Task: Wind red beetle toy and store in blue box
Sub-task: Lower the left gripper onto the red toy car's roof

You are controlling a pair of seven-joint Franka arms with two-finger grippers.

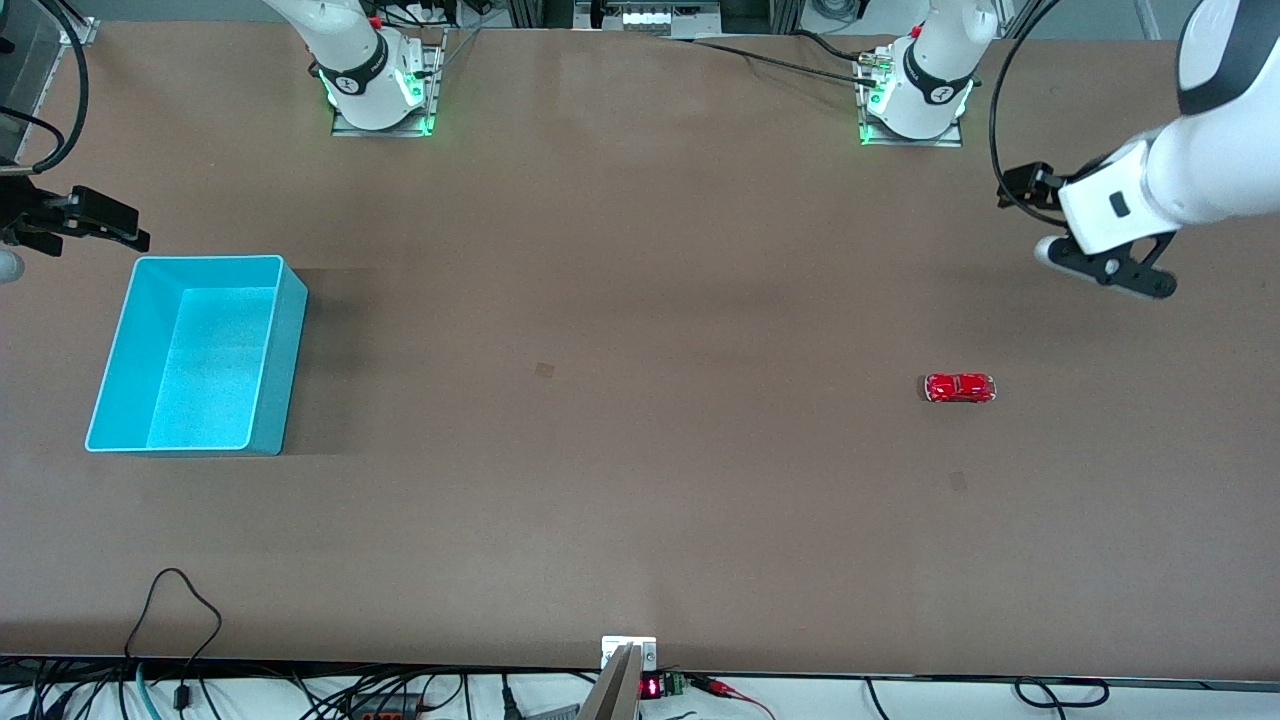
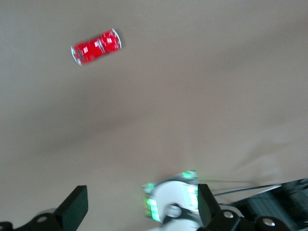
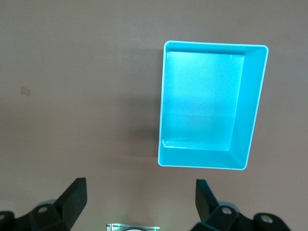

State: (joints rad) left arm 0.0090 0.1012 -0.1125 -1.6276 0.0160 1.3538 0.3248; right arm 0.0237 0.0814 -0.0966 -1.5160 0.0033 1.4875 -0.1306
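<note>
I am hovering my left gripper (image 1: 1105, 268), jaws spread, at upper right, and the beetle (image 1: 960, 388) is lying lower-left of it, long axis sideways; my right gripper (image 1: 60, 225), also spread, is waiting by the box (image 1: 285, 370).

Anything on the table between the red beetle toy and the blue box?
No. In the front view only bare tabletop separates the red beetle toy from the blue box, apart from a faint mark on the surface.
</note>
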